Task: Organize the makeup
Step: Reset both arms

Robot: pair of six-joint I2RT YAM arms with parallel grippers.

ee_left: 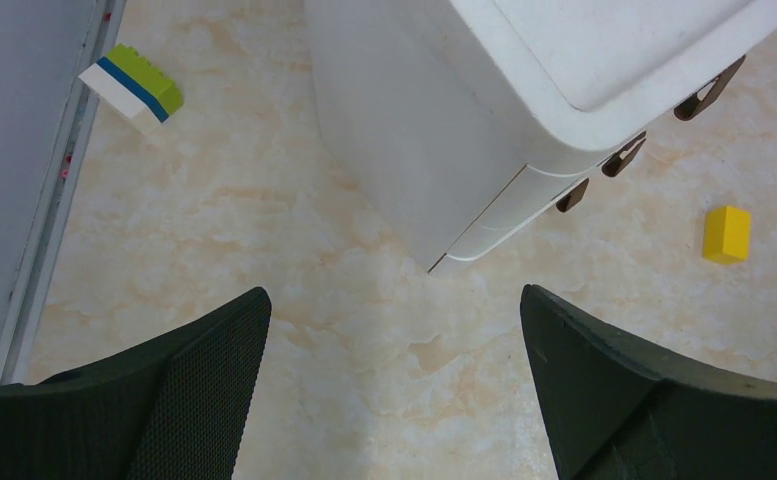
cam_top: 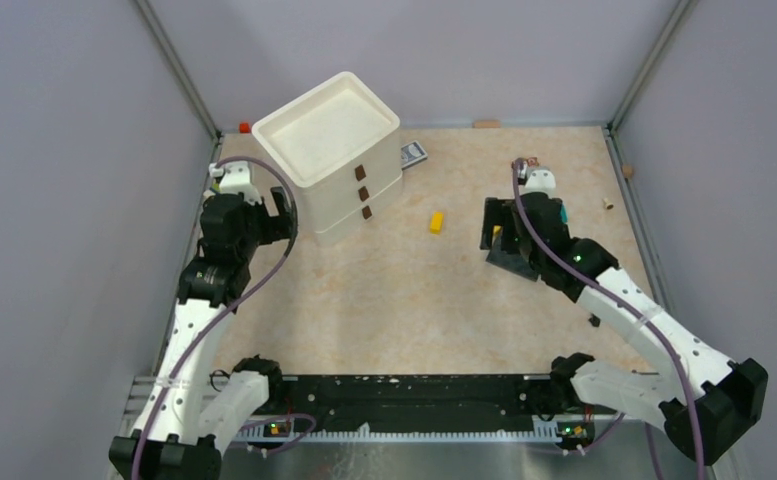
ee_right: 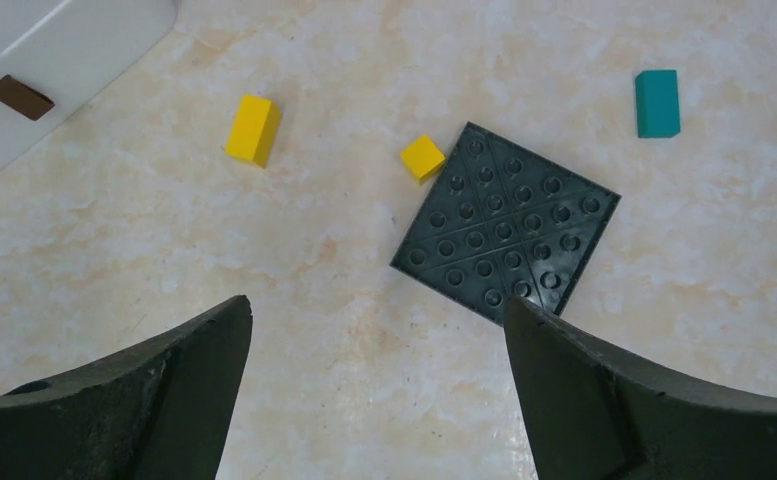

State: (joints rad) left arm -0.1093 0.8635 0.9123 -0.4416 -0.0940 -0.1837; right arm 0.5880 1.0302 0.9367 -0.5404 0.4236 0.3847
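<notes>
Top external view: my left tool [ee_left: 394, 300] and right tool [ee_right: 376, 305] hang open, empty. No makeup shows on the worktop [cam_top: 414, 300]. I judge it stowed in the white drawers [cam_top: 336, 160], so only retreating remains.

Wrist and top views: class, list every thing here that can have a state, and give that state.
Left gripper: open, holding nothing.
Right gripper: open, holding nothing.
White drawer unit: three drawers shut.
Dark studded baseplate: flat, studs down.
Small yellow cube: touching the baseplate's edge.
</notes>
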